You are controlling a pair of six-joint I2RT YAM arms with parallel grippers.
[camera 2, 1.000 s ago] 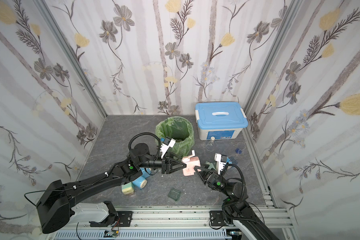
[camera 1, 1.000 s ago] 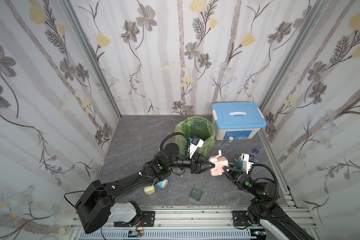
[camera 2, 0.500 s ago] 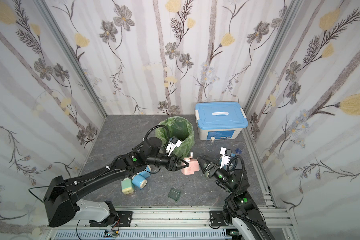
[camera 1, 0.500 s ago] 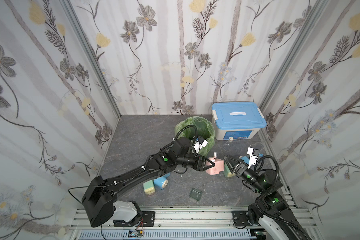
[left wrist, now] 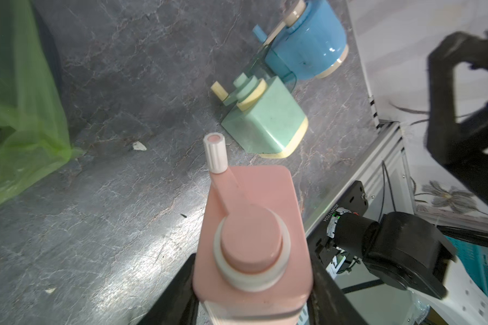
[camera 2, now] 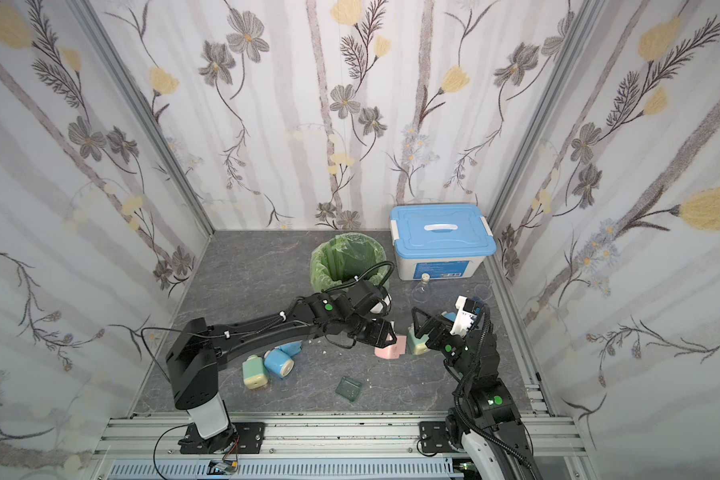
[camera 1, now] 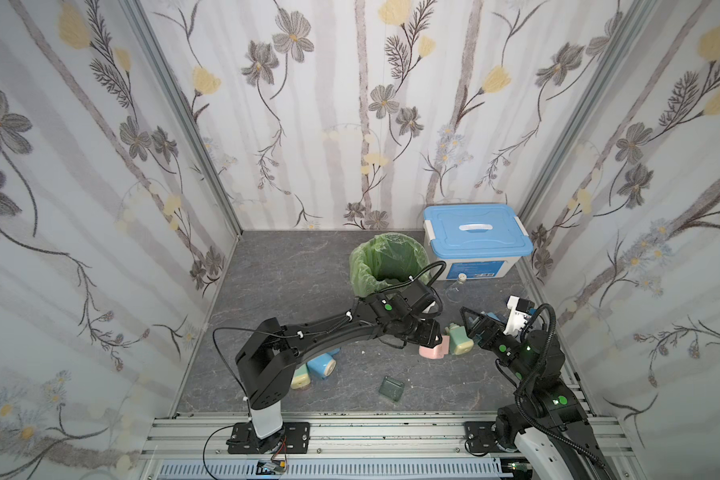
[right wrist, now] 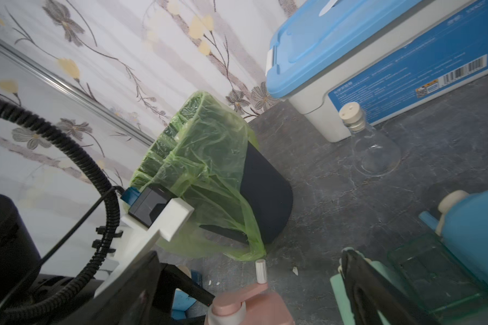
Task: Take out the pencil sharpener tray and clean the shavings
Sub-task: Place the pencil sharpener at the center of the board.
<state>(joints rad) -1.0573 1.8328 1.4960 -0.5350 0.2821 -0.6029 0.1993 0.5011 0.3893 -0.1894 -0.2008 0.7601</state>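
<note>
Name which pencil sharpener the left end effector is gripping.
The pink sharpener: the left end effector is shut on its body. The mint sharpener and blue sharpener nearby sit ungripped.

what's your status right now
Left gripper shut on pink sharpener. Right gripper open, close beside it. Few shavings on table. Green sharpener crowding right gripper.
</note>
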